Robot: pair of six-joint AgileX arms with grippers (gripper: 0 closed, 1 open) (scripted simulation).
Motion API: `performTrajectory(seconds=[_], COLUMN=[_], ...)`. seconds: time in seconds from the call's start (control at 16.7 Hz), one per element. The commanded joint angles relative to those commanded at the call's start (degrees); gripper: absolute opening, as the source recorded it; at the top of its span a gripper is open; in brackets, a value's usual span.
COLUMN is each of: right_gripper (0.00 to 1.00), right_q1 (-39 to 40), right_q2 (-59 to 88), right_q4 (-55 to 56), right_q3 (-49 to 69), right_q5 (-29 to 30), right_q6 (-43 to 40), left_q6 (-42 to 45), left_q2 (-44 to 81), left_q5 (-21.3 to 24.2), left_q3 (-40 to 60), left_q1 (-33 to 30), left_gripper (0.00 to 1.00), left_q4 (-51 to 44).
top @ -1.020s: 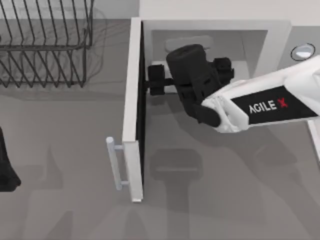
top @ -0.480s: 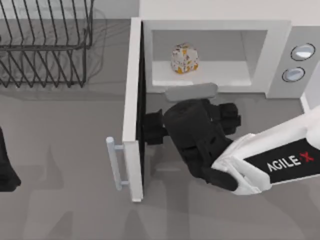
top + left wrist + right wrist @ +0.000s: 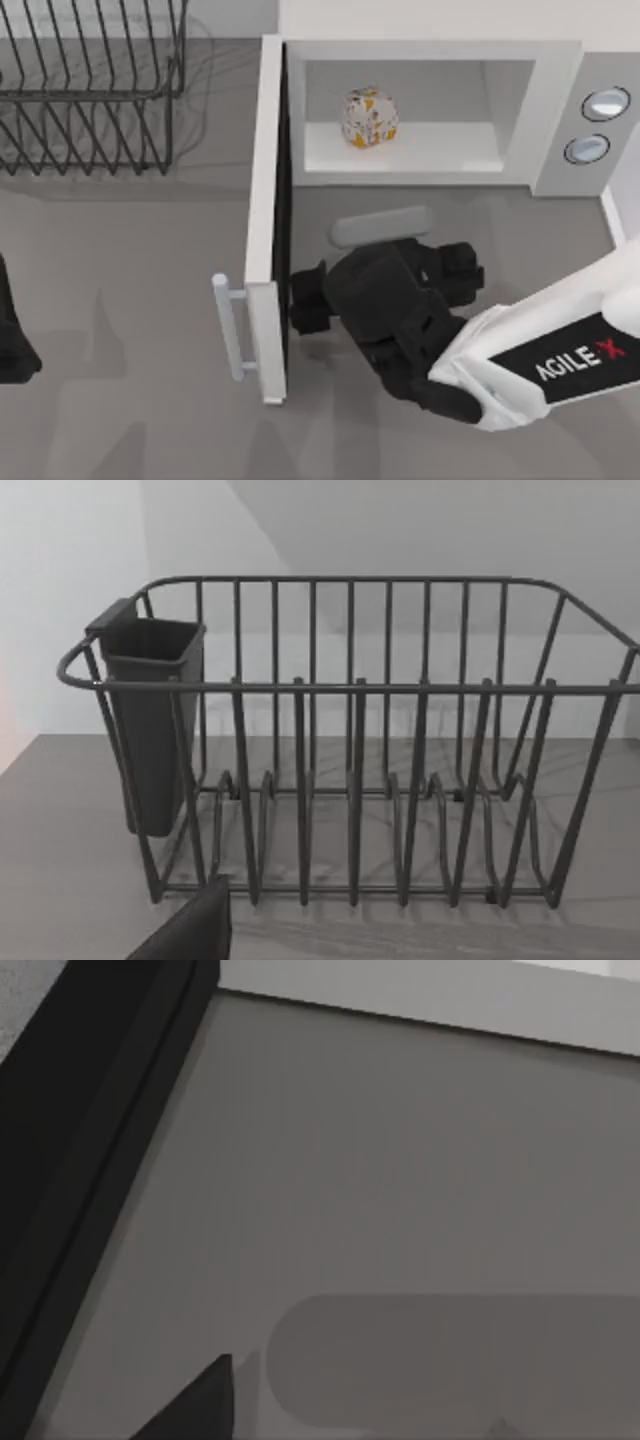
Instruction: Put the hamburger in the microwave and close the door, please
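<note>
Inside the microwave (image 3: 560,90) sat the hamburger (image 3: 370,116), so our right gripper (image 3: 308,298), jaws unreadable, next needed to swing the door (image 3: 266,200) shut.

"AGILE" in white letters with a red X, on the right arm's (image 3: 560,365) black panel

- The microwave (image 3: 560,110) stood with its cavity mouth unblocked; the hamburger (image 3: 370,116) took up little of the floor inside, leaving room on both sides of it.
- The door (image 3: 268,215) jutted out over the table, walling off the left side of the approach.
- The right gripper (image 3: 308,300) sat just beside the door's dark inner face, crowding that gap.
- A dish rack (image 3: 90,85) occupied the table's far left.
</note>
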Motion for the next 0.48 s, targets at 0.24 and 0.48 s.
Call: performTrajectory(seconds=[0.24,0.48], right_gripper=[1.00,1.00], right_q1=[-0.53,-0.48], right_q2=[-1.29,-4.73], right_q4=[-0.32,-3.89], right_q3=[1.15,3.24], right_q5=[0.19,0.38], right_q6=[-0.08,-0.07], left_q6=[0.00,0.00], left_q2=[0.00,0.00], left_q5=[0.00,0.00], left_q3=[0.00,0.00], left_q1=[0.00,0.00], left_gripper=[1.00,1.00], left_q4=[0.00,0.00])
